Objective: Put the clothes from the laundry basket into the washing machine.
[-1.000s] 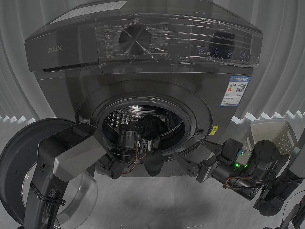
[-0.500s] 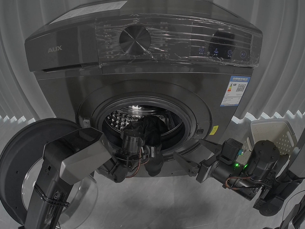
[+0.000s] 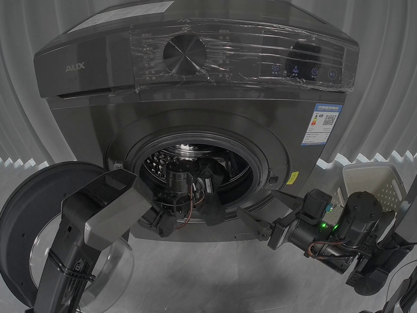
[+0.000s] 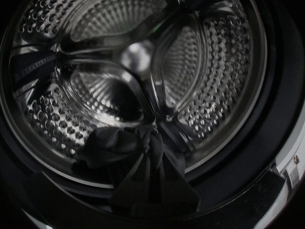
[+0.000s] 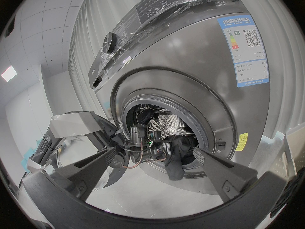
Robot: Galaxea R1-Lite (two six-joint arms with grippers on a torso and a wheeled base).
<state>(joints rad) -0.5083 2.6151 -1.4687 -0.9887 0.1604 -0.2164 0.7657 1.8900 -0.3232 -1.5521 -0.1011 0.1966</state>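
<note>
- Garment point(image 3: 212, 208) lies half inside the washing machine point(image 3: 87, 122), its tail draping out over the opening.
- Left gripper point(image 4: 149, 153) clenches it, likely to push it deeper.
- Right gripper point(image 3: 255, 201) hangs spread wide, near the laundry basket point(image 3: 378, 183).

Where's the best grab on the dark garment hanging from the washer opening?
Probably take the loose tail of the dark garment where it droops over the washing machine lip, coming from the front: it hangs free there, while the bunched top is pinched by the left tool.
</note>
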